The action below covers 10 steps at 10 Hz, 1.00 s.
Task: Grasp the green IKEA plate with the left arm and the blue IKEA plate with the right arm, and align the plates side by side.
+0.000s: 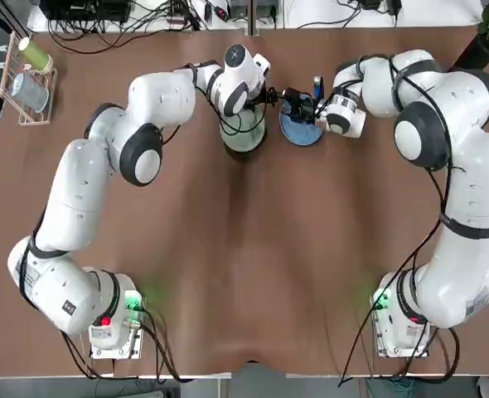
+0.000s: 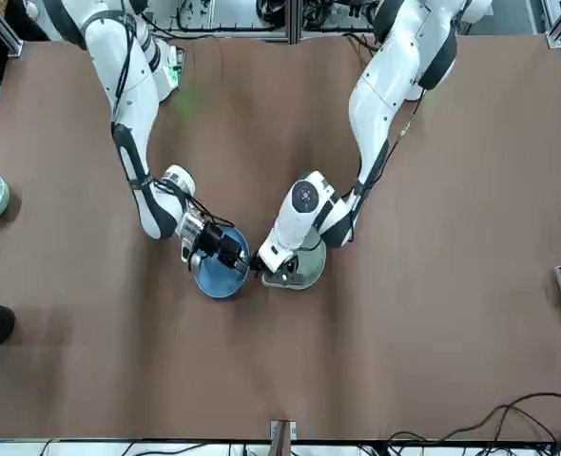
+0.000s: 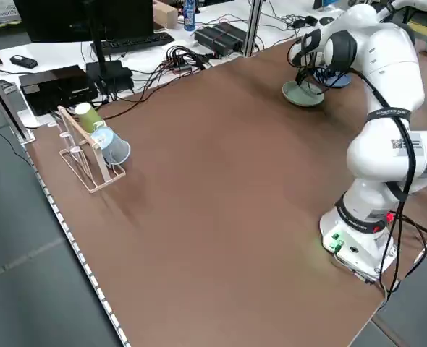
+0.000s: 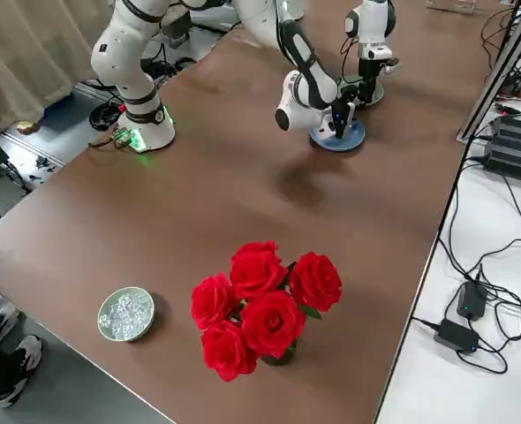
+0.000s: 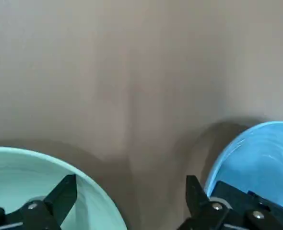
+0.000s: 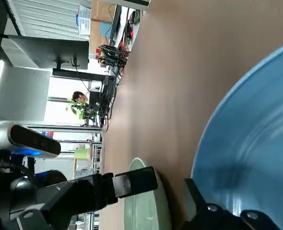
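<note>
The mint-green plate (image 1: 244, 137) and the sky-blue plate (image 1: 301, 130) lie side by side at the far middle of the table, a narrow gap between them. My left gripper (image 2: 261, 269) stands open at the green plate's (image 2: 302, 273) rim on the side facing the blue plate (image 2: 216, 278). In the left wrist view one finger (image 5: 60, 196) is over the green plate (image 5: 17, 177) and the other over bare table beside the blue plate (image 5: 261, 153). My right gripper (image 2: 231, 254), with its blue piece, hovers open low over the blue plate's (image 6: 256, 143) rim.
A wooden rack (image 1: 27, 75) with cups stands at the far left corner. Red roses (image 4: 260, 300) and a small glass dish (image 4: 126, 314) stand on my right side of the table. Cables run along the far edge (image 1: 145, 21).
</note>
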Motion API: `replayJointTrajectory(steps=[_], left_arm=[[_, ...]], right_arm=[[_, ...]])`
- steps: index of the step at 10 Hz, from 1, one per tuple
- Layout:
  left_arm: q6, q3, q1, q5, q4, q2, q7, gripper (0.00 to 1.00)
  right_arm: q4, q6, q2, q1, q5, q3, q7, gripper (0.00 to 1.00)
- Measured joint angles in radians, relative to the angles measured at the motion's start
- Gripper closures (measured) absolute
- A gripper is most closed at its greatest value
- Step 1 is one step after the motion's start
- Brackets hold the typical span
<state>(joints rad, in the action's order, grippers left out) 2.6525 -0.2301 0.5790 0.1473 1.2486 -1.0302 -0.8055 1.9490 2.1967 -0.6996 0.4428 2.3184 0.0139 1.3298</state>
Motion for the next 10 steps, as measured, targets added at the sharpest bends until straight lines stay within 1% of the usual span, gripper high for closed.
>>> replayJointTrajectory(steps=[10], left_arm=[[-0.024,0.003,-0.003,0.003,-0.003,0.014,0.001,0.00]], right_arm=[[-0.008,-0.005,-0.004,-0.001,0.011,0.001,-0.001,0.04]])
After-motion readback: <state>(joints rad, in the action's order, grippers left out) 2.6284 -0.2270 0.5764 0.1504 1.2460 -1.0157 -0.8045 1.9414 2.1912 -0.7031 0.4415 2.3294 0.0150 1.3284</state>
